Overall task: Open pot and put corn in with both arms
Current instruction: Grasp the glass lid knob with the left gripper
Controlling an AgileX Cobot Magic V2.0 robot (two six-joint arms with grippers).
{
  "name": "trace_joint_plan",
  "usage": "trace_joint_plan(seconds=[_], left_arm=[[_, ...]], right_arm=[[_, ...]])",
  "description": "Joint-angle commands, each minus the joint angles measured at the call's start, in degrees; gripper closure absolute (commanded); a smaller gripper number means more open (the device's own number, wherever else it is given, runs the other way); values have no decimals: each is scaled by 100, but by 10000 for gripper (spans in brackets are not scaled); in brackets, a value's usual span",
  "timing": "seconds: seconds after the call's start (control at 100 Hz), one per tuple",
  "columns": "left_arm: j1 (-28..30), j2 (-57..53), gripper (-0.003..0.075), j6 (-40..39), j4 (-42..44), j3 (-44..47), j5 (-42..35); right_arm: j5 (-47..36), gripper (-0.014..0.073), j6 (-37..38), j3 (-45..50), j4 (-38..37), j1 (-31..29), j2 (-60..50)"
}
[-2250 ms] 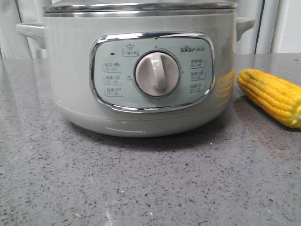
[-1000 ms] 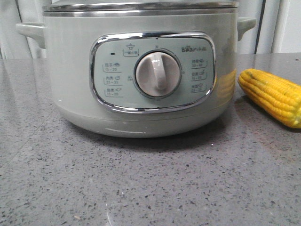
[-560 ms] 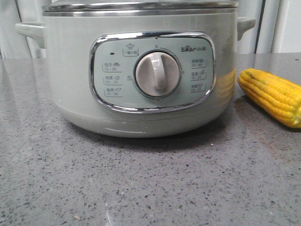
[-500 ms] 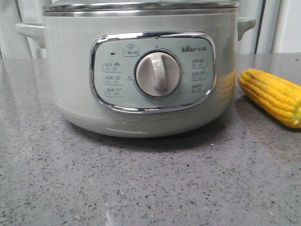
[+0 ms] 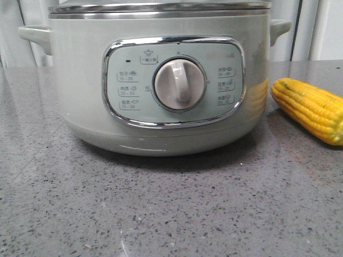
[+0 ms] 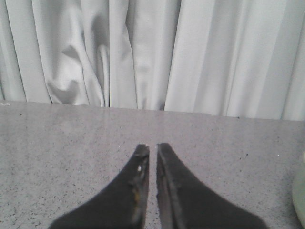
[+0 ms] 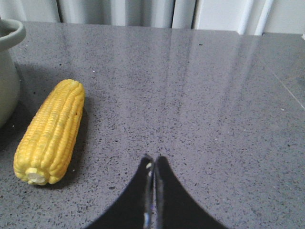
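The pale grey-green pot (image 5: 161, 80) fills the middle of the front view, its white dial (image 5: 179, 84) facing me and its steel rim (image 5: 161, 9) at the top edge. The yellow corn (image 5: 311, 110) lies on the counter to the pot's right. In the right wrist view the corn (image 7: 50, 131) lies beside the pot's handle (image 7: 12, 31), well apart from my right gripper (image 7: 153, 160), which is shut and empty. My left gripper (image 6: 152, 147) is shut with a thin gap, over bare counter; a sliver of the pot (image 6: 300, 200) shows at the frame edge. Neither gripper shows in the front view.
The grey speckled counter (image 5: 171, 209) stretches in front of the pot. White curtains (image 6: 152, 52) hang behind the counter's far edge. A seam line (image 7: 290, 93) crosses the counter on the right side.
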Motion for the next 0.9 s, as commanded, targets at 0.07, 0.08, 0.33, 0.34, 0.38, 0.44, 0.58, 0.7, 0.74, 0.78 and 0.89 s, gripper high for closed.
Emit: trace_joint_plan(seconds=[0.07, 0.08, 0.33, 0.34, 0.38, 0.44, 0.58, 0.7, 0.74, 0.78, 0.89], left_arm=[[-18, 180, 738, -40, -42, -203, -533], [-18, 178, 737, -40, -42, -203, -533], [-18, 191, 411, -40, -42, -203, -698], [-18, 191, 391, -40, -42, -203, -735], [-18, 191, 355, -40, -88, -203, -852], [-18, 191, 337, -40, -88, -203, -979], [-74, 191, 337, -40, -88, -229, -1054], [-432, 224, 337, -40, -88, -332, -1054], [-616, 274, 337, -40, -88, -387, -1054], [-820, 353, 337, -40, -88, -448, -1054], [-1350, 659, 343, -40, -77, -632, -1083]], right_arm=[[-397, 657, -30, -513, 35, -1, 542], [-416, 657, -30, -521, 35, 10, 558], [-1107, 657, -30, -525, 63, 65, 672], [-1092, 657, -30, -525, 75, 65, 672], [-1071, 657, -30, -525, 105, 65, 672], [-1082, 657, -30, -486, 140, 65, 672], [-1093, 657, -30, -425, 140, 65, 672], [-1104, 657, -30, -414, 140, 65, 672], [-1115, 657, -30, -414, 140, 65, 672], [-1115, 657, -30, -414, 140, 65, 672], [-1092, 657, -30, -414, 140, 65, 682]])
